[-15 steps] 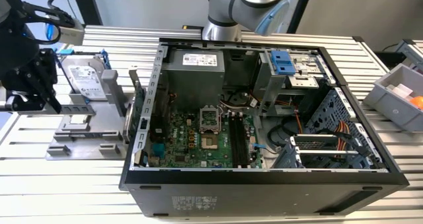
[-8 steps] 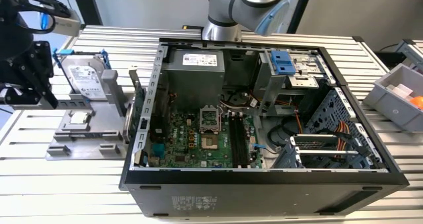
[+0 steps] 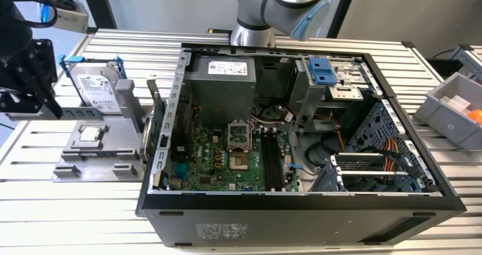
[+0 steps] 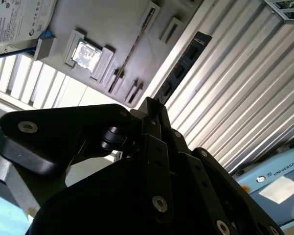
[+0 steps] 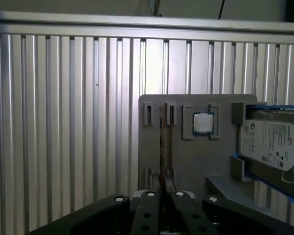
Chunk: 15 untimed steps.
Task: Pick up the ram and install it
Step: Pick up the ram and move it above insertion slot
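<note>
A ribbed aluminium counter (image 3: 68, 221) carries an open computer case (image 3: 301, 205) in the middle of the exterior view. A grey bin (image 3: 452, 105) sits at the exterior view's right edge, and pale walls stand behind. At the exterior view's left, a grey holder (image 3: 98, 167) keeps a hard drive (image 3: 98, 88) and a processor (image 3: 90, 133).

The black end effector (image 3: 30, 86) hangs at the upper left of that frame, by the holder. It is clenched. The ram (image 5: 162, 142) is held in its fingers, above the holder. In the first wrist view it lines up with the end effector.
</note>
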Motion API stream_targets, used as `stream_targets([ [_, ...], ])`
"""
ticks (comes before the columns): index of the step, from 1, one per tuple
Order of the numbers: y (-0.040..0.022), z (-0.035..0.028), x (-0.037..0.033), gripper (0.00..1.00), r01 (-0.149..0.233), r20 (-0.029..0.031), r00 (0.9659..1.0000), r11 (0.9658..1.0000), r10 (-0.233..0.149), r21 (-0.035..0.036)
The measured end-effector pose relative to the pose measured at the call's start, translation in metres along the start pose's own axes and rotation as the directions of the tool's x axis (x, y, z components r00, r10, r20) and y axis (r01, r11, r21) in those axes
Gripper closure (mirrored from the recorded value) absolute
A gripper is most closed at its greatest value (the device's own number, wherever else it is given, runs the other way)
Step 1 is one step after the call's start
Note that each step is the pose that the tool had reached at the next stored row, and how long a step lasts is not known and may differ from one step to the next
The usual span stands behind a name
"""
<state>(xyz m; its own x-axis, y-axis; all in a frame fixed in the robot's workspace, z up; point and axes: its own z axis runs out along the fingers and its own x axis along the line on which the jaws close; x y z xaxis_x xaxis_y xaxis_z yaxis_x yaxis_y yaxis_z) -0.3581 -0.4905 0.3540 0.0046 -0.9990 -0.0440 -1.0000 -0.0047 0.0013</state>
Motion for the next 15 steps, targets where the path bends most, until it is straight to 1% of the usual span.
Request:
stream_targets([
  [15, 0.0000, -0.0219, -0.0009, 1.00, 0.000, 0.0000, 1.0000, 1.0000, 0.000, 0.0000],
])
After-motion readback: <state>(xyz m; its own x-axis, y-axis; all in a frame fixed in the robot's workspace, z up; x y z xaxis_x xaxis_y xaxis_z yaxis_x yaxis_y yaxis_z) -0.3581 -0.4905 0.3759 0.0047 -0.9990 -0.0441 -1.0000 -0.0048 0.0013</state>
